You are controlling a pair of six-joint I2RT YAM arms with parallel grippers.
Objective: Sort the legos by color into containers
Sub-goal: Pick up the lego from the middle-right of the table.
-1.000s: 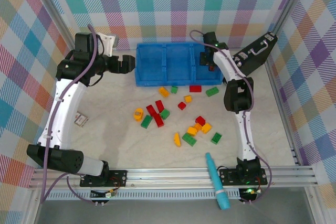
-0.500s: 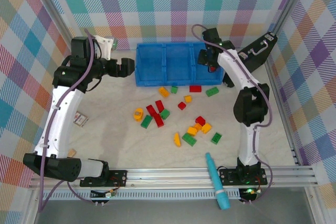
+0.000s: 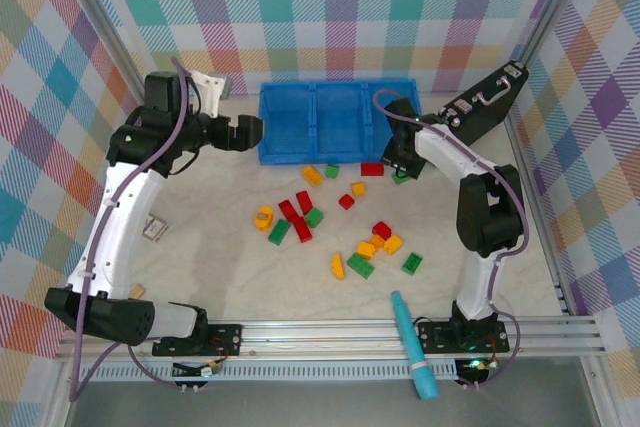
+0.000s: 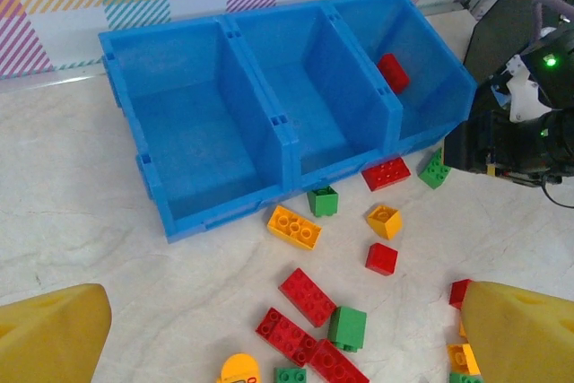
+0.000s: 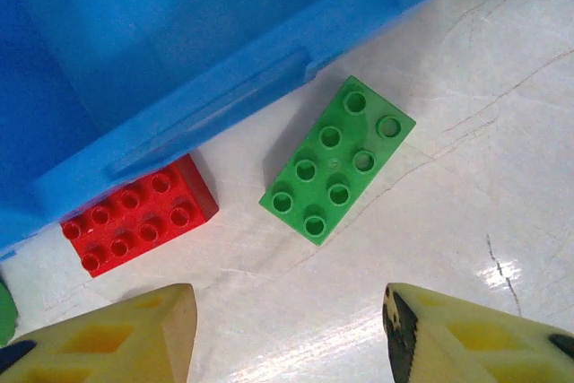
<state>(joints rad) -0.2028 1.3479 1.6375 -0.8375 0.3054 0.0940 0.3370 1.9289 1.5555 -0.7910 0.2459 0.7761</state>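
The blue three-compartment tray [image 3: 320, 153] stands at the back of the table. One red brick [image 4: 392, 72] lies in its right compartment; the other two are bare. My right gripper [image 3: 400, 164] is low in front of the tray's right end, open and empty [image 5: 287, 338]. Just ahead of it lie a green brick [image 5: 338, 161] and a red brick [image 5: 139, 213] against the tray wall [image 5: 206, 96]. My left gripper [image 3: 250, 132] hovers by the tray's left end, open and empty [image 4: 287, 347]. Red, green and yellow bricks [image 3: 300, 215] are scattered mid-table.
A black case with a handle [image 3: 485, 107] leans at the back right, close to the right arm. A teal tool [image 3: 412, 344] lies at the near edge. A tan block [image 3: 137, 291] and a small card [image 3: 153, 228] sit at the left.
My right gripper has come off the tray's right compartment and moved out over the table in front of it. The left gripper has shifted slightly toward the tray.
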